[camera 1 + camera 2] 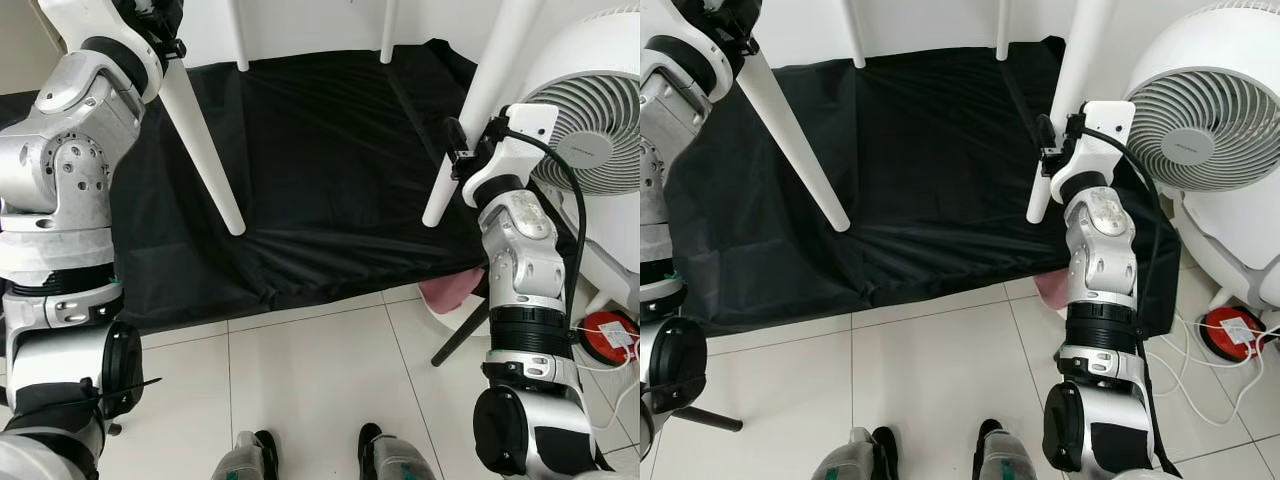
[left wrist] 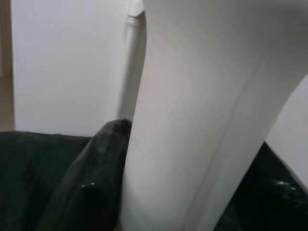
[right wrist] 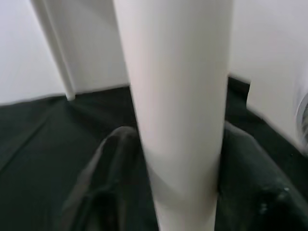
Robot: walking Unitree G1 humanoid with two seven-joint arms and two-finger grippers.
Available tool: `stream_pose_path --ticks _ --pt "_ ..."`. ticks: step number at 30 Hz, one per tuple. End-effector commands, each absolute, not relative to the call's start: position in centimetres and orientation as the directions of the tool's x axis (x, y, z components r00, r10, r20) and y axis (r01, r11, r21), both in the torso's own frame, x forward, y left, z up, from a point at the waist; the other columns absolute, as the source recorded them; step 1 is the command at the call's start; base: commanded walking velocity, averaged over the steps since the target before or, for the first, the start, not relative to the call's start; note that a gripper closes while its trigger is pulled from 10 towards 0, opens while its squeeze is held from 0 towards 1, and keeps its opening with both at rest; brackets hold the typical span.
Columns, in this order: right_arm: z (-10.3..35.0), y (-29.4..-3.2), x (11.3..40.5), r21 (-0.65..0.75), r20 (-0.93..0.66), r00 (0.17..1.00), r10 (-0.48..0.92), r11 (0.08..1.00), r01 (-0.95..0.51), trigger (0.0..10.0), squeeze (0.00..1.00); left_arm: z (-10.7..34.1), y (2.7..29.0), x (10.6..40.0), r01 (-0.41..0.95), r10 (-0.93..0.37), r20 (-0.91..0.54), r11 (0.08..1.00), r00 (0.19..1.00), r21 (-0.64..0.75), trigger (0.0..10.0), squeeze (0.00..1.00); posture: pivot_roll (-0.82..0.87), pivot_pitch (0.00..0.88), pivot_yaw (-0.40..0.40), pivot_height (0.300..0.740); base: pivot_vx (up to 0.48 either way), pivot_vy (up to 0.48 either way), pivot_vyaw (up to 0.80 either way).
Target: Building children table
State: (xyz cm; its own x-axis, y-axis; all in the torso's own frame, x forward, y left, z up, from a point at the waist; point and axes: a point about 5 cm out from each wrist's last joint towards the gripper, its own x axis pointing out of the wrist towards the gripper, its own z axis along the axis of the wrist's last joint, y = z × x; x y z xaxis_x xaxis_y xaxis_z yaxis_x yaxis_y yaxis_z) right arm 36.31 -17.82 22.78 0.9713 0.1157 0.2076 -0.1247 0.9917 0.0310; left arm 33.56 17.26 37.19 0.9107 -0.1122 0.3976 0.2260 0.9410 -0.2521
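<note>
A white children's table stands over a black cloth (image 1: pixel 320 180) spread over a low table; its top is out of frame. Its near left leg (image 1: pixel 205 150) slants down to the cloth, and my left gripper (image 1: pixel 165 40) is shut on it high up. In the left wrist view that leg (image 2: pixel 202 120) sits between black fingers (image 2: pixel 91 178). My right gripper (image 1: pixel 455 150) is around the near right leg (image 1: pixel 470 130) just above its foot. The right wrist view has this leg (image 3: pixel 178 106) between fingers (image 3: pixel 106 178). Two far legs (image 1: pixel 238 40) (image 1: pixel 388 30) stand by the white wall.
A large white fan (image 1: pixel 600 110) stands close on the right, touching distance from my right arm. A red round device (image 1: pixel 608 335) with white cables lies on the tiles below it. A pink cloth (image 1: pixel 450 290) and a black rod (image 1: pixel 460 335) lie by the black cloth's right corner.
</note>
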Motion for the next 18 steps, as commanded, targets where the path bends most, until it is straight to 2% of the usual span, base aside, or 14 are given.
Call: stream_pose_path --ticks 1,9,10,14,15,17,18 --pt "19.5 -15.8 36.4 0.099 0.086 0.979 0.186 0.976 -0.195 10.0 1.0 37.3 15.9 33.4 0.329 -0.214 0.411 0.915 0.886 -0.233 10.0 1.0 -0.1 0.153 0.082 0.74 0.0 0.0 0.0" --pt "20.5 -17.0 36.1 0.103 0.188 0.975 0.117 0.985 -0.138 10.0 1.0 37.1 16.4 33.3 0.302 -0.216 0.4 0.939 0.891 -0.166 10.0 1.0 -0.1 0.145 0.082 0.74 0.0 0.0 0.0" --pt "20.9 -17.6 36.0 0.095 0.224 0.971 0.086 0.989 -0.109 10.0 1.0 36.9 16.7 33.1 0.3 -0.223 0.395 0.943 0.891 -0.145 10.0 0.0 -0.1 0.145 0.082 0.74 0.0 0.0 0.0" --pt "21.3 -18.4 35.5 0.095 0.273 0.961 0.034 0.994 -0.063 10.0 1.0 36.3 17.4 32.6 0.293 -0.245 0.382 0.953 0.891 -0.072 10.0 0.0 -0.09 0.138 0.083 0.74 0.0 0.0 0.0" --pt "21.4 -18.6 35.3 0.099 0.284 0.959 0.024 0.994 -0.054 10.0 0.54 35.9 17.8 32.2 0.285 -0.249 0.372 0.957 0.894 -0.044 10.0 0.0 -0.09 0.138 0.083 0.74 0.0 0.0 0.0" --pt "21.4 -18.7 35.2 0.104 0.289 0.957 0.019 0.993 -0.052 10.0 0.54 35.6 18.0 32.1 0.279 -0.25 0.366 0.96 0.896 -0.028 10.0 0.0 -0.09 0.138 0.083 0.74 0.0 0.0 0.0" --pt "21.3 -18.9 35.0 0.106 0.291 0.957 0.014 0.993 -0.046 10.0 0.0 35.2 18.6 31.9 0.246 -0.233 0.355 0.969 0.905 0.009 10.0 0.0 -0.09 0.129 0.076 0.74 0.0 0.0 0.0"
